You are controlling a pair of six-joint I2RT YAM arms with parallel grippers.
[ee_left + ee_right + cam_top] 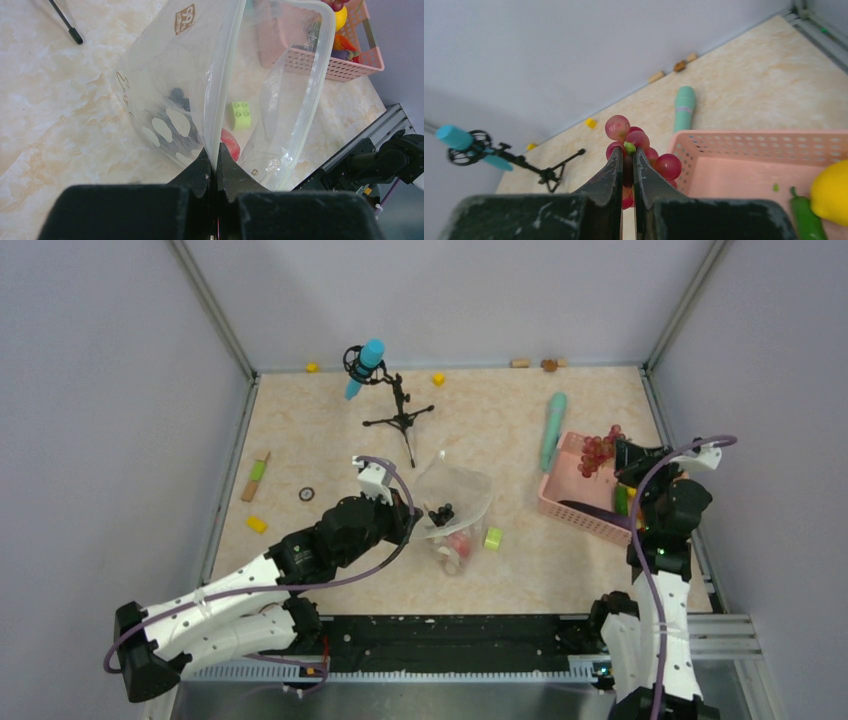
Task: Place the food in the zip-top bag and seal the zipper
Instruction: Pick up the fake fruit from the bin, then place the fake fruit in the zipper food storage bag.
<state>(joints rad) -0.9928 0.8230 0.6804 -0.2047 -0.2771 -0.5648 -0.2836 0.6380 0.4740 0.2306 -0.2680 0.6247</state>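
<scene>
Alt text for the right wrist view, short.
The right hand is shut on a red grape bunch beside a pink basket holding a lemon and a green vegetable. A teal microphone on a tripod stands behind.

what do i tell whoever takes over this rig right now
Left gripper shut on the bag rim, mouth open.
Right gripper shut on the red grapes, held up at the basket edge.
Done: a dark piece and a red piece are in the bag.
Left: red grapes, lemon and green pepper into the bag, then seal it.
</scene>
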